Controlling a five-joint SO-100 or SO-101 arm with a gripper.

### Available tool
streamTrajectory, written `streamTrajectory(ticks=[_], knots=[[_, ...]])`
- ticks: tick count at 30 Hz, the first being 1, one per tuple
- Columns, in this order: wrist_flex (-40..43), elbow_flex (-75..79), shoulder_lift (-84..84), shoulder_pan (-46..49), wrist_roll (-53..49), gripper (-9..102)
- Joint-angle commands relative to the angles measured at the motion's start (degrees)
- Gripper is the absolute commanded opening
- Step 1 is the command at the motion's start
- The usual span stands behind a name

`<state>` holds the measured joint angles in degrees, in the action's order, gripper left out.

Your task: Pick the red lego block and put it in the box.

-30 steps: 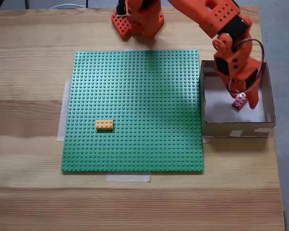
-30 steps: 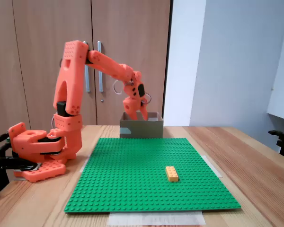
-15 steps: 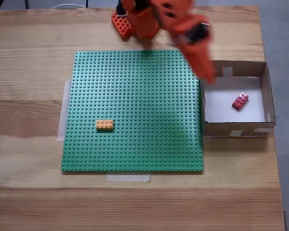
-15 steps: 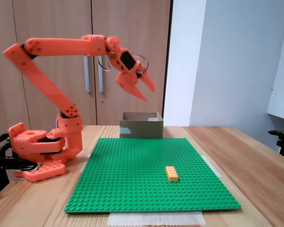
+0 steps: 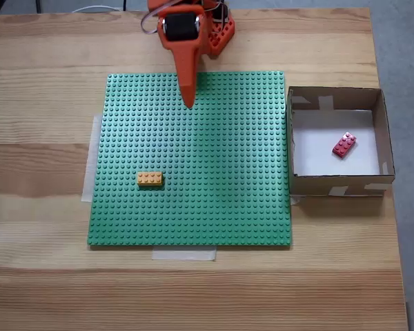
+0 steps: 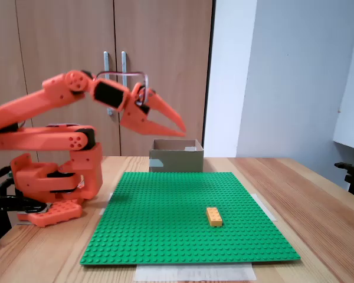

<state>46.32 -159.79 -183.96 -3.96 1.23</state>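
Fixed view: red lego block (image 5: 343, 145) inside box (image 5: 335, 185).

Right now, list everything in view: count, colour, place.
red lego block: one, red, on the white floor inside the box.
box: one, brown cardboard, right of the baseplate in the top-down fixed view.
yellow-orange brick: one, on the baseplate's lower left in the top-down view.
baseplate: one, green studded, centre of the table.
tape strips: pale, at the baseplate's edges.
table: one, light wood.
cabinet doors: two, brown, behind the arm.
arm: one, orange, folded back.
gripper: nearly closed, empty, above the baseplate.
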Motion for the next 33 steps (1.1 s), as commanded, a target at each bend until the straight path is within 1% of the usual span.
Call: streamTrajectory(ticks=[1, 4, 7, 17, 23, 29, 33], knots=[[0.7, -4.31, -3.08, 1.14, -0.88, -1], [-0.7, -7.47, -3.08, 2.2, -0.88, -1], [-4.39, -12.48, -3.08, 2.2, -1.67, -1], [-9.67, -21.45, -3.08, 2.37, -3.16, -1], [-8.88, -22.94, -3.08, 2.02, -4.92, -1], [-5.71, -23.03, -3.08, 2.37, -6.5, -1], [-5.1, -23.12, -3.08, 2.55, -6.15, -1]])
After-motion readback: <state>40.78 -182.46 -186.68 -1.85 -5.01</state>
